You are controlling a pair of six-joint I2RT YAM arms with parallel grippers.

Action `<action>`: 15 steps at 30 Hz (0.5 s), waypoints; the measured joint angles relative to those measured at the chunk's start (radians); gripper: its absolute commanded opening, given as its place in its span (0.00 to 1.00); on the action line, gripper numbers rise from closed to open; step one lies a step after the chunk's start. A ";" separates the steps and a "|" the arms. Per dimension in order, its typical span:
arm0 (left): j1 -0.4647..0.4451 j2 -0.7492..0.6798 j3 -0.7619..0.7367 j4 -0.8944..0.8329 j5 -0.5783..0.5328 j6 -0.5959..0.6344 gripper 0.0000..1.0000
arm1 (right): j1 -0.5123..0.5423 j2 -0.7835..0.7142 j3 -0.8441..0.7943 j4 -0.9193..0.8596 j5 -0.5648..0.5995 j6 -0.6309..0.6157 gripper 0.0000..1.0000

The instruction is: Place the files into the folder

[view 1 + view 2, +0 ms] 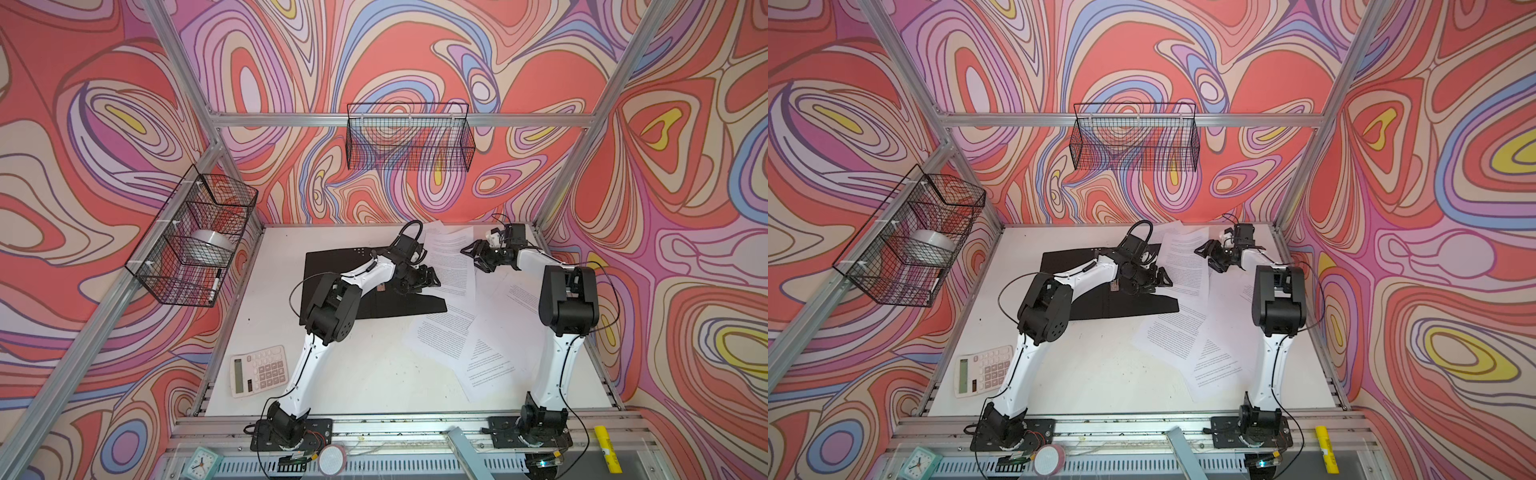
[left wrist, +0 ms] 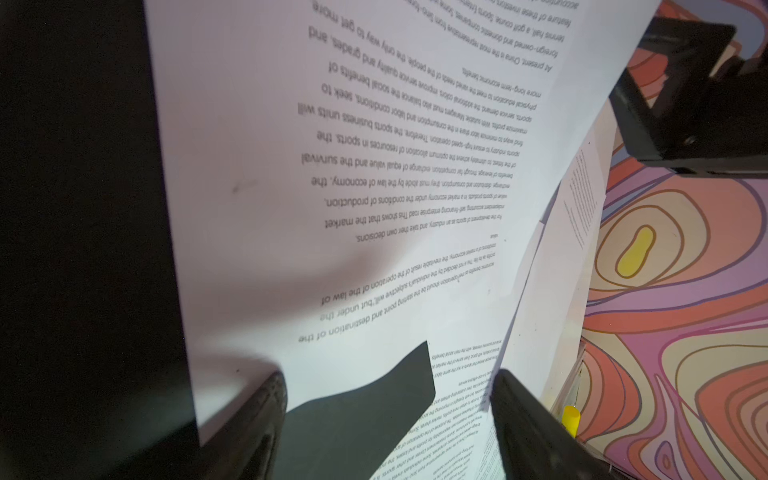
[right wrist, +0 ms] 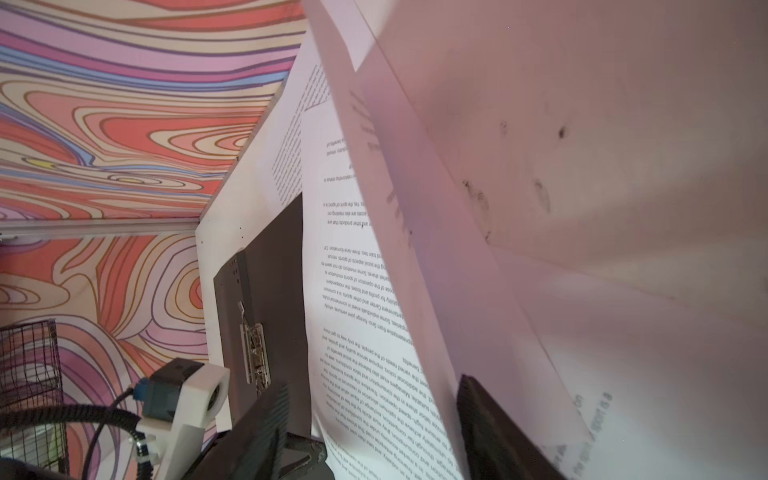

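Calculator (image 1: 259, 371) sits at the near left. The folder (image 1: 332, 266) lies open, black side up, mid-table, with the left gripper (image 1: 431, 277) low over its right edge, jaws spread, pinching nothing. The files (image 1: 451, 262) sprawl to the right, one overlapping the folder's edge; the right gripper (image 1: 473, 258) straddles the far sheet's edge, jaws apart.

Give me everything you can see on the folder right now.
The folder lies open and flat, black inside up, at the far middle of the white table. It looks thin and card-like. A metal clip sits on its inner face. The left arm reaches across it; the left gripper, open, is over its right edge. A printed sheet overlaps that side.
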 measured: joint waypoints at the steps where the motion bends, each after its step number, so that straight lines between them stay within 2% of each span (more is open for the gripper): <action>1: 0.000 0.000 -0.001 0.000 0.003 0.000 0.78 | 0.000 -0.003 -0.016 0.012 0.000 0.002 0.61; 6: 0.003 -0.002 -0.009 0.010 0.013 0.000 0.78 | 0.000 -0.004 -0.076 0.027 0.024 0.001 0.58; 11: 0.006 -0.003 -0.015 0.018 0.020 0.000 0.78 | 0.000 -0.005 -0.115 0.067 0.039 0.003 0.51; 15: 0.007 -0.007 -0.024 0.027 0.022 -0.002 0.78 | 0.000 -0.005 -0.134 0.094 0.044 0.014 0.41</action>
